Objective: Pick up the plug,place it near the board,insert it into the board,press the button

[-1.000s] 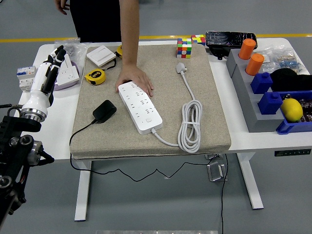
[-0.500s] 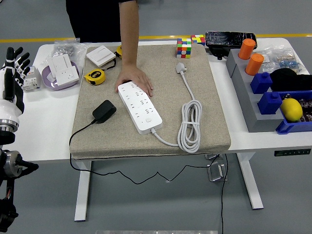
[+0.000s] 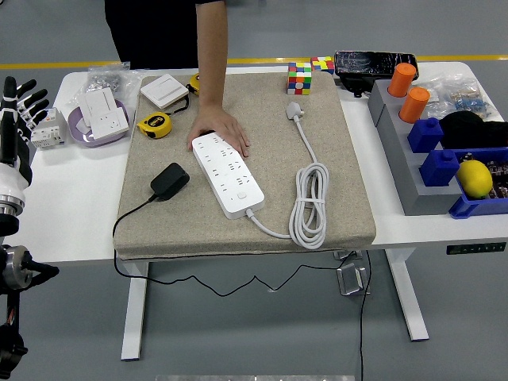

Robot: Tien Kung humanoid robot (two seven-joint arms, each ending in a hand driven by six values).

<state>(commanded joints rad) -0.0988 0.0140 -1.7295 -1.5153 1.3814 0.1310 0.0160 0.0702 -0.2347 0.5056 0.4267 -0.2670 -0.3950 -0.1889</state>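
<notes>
The left hand [image 3: 14, 111] hung at the table's left edge, fingers spread and empty. A person's hand [image 3: 220, 127] pressed the power strip [image 3: 228, 174] beside the black plug [image 3: 170, 181].

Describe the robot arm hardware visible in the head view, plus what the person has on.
Only the left arm shows, at the left edge: a white forearm shell with a silver ring at its lower end, then black machined joints and cabling below. Its hand has white segments and black fingers. The right arm is out of view. The person's arm is bare, below dark clothing.
</notes>
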